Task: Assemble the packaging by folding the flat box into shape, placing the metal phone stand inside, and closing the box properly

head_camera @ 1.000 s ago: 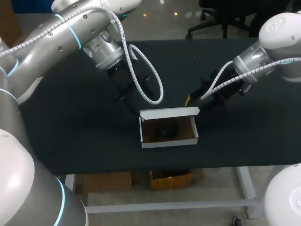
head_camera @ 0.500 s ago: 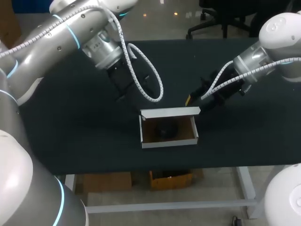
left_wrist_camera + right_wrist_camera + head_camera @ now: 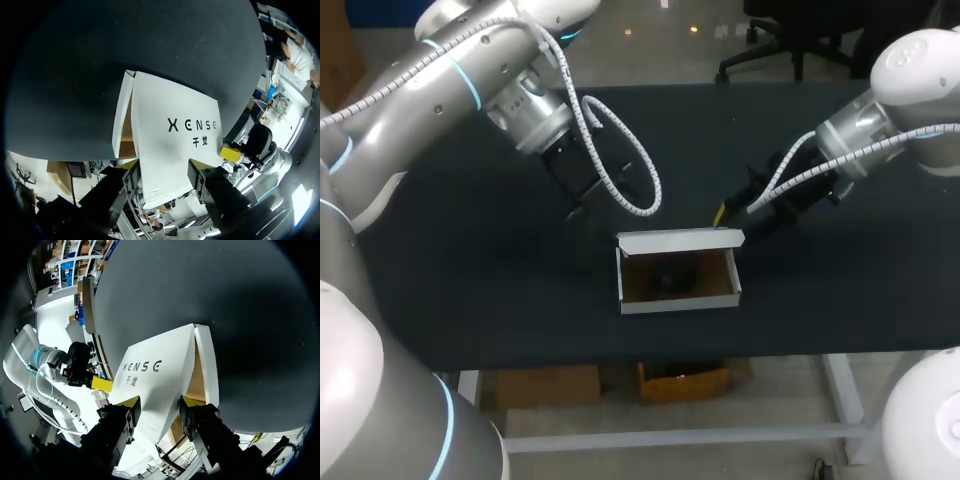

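Note:
The white carton stands folded and open near the table's front edge. Its lid stands upright along the back wall. A dark phone stand lies inside on the brown floor. My left gripper hangs open behind and to the left of the box, close to the lid. From the left wrist view the printed lid lies ahead of that gripper. My right gripper is open just behind the lid's right end. In its own view the lid fills the gap ahead of the gripper.
The black table top stretches wide on both sides of the box. Its front edge runs close below the carton. The left arm's white coiled cable loops down behind the box.
My left arm has hardly moved. The right arm and the carton have stayed where they were.

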Controlling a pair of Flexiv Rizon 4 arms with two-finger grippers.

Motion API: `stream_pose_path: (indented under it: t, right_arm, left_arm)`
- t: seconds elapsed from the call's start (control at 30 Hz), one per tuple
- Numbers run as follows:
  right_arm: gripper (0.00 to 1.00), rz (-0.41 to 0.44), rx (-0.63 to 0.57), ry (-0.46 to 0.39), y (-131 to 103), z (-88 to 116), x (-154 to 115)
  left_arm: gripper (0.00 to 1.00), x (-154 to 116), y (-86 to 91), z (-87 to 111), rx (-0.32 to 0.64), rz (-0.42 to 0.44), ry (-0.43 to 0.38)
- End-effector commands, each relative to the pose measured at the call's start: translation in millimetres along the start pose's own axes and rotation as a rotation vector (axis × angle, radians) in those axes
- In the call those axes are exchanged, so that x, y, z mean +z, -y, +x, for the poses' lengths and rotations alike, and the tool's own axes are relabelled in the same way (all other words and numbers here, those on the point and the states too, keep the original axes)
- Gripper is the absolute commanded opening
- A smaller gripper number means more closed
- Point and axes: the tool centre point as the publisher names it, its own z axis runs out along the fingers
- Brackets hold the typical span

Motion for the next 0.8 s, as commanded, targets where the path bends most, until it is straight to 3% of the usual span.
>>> stream_pose_path:
  t: [0.03, 0.8]
  right_arm:
    - [0.48, 0.001, 0.0, 0.001, 0, 1, 3]
    - [0.48, 0.007, 0.002, 0.004, 2, -6, 8]
  left_arm:
    - [0.6, 4, 5.9, 1.6, 0.001, -0.011, 0.002]
    - [0.59, 13, 4.7, -16.1, 0.003, -0.02, -0.005]
